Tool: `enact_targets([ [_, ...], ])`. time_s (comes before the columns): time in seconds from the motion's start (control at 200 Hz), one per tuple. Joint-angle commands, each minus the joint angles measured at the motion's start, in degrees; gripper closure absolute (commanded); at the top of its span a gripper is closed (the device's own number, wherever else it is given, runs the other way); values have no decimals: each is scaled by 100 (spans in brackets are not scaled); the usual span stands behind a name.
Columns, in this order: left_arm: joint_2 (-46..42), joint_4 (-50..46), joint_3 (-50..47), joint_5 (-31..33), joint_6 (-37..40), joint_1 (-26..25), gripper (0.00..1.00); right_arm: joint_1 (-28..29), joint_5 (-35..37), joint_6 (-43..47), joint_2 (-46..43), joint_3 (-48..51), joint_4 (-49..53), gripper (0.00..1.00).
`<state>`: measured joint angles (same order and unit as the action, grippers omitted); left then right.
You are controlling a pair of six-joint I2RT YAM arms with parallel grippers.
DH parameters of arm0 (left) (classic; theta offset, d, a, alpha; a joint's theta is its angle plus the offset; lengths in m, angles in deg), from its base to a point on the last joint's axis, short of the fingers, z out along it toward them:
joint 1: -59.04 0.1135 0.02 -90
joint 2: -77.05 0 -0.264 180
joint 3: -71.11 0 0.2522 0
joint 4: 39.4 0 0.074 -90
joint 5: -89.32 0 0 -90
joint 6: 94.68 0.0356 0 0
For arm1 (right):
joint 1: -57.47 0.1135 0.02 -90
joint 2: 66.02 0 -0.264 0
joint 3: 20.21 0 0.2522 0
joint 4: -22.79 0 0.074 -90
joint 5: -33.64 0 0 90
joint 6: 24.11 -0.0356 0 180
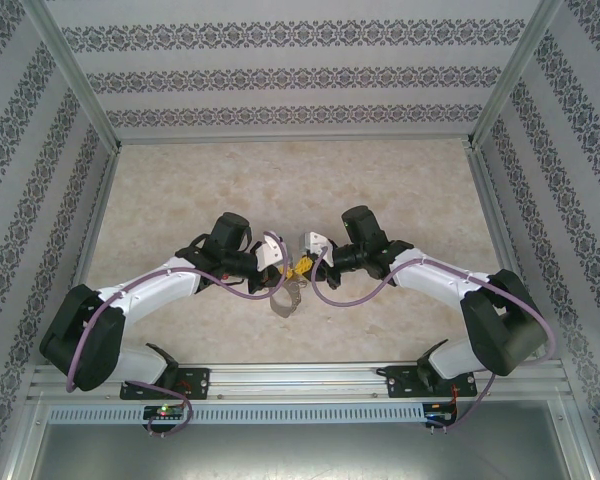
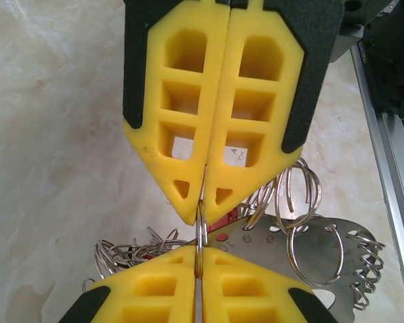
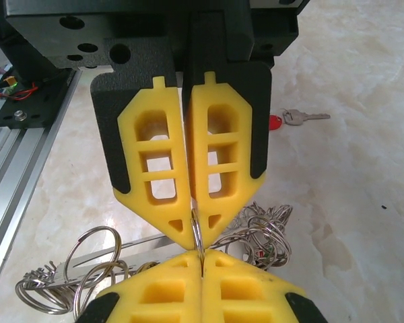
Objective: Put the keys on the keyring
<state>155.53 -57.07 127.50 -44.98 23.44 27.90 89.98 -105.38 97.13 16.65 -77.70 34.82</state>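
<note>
Beige, glossy, marble-patterned table (image 1: pixel 180 190), aluminium rail (image 1: pixel 300 378) along its near edge. Middle of the table, close to the near edge: keyring (image 1: pixel 288 296), with a flat silver metal plate (image 2: pixel 283 237) with small holes lying on the surface, many silver split rings (image 2: pixel 314 254) heaped over and around it, and a wire coil (image 2: pixel 367 262) at one end. One key (image 3: pixel 308 116) with a red tag (image 3: pixel 275 123) lies flat on bare table, apart from the heap, on the side away from the near edge
</note>
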Motion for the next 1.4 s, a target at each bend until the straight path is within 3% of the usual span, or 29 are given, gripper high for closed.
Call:
enact_targets([
  [0.0,-126,262,-99,-71,-130,-75,87,-35,-355,-102,28,0,-374,100],
  [0.195,-188,350,-128,-29,-187,-75,93,-35,-319,-98,12,4,-368,100],
  [0.295,-201,405,-142,17,-210,-69,86,-36,-319,-101,27,-13,-352,100],
  [0.869,-342,566,-233,136,-251,-73,79,-34,-223,-119,93,-57,-296,100],
  [0.964,-356,580,-229,150,-229,-69,82,-34,-223,-137,101,-69,-318,100],
  [1.019,-347,588,-216,121,-243,-68,89,-34,-223,-136,115,-83,-318,100],
  [1.184,-283,558,-213,105,-225,-71,100,-34,-258,-168,101,-70,-370,100],
  [1.344,-247,493,-213,151,-202,-73,100,-34,-360,-207,60,-52,-411,100],
  [1.394,-246,461,-205,163,-195,-69,93,-36,-376,-215,54,-38,-430,100],
])
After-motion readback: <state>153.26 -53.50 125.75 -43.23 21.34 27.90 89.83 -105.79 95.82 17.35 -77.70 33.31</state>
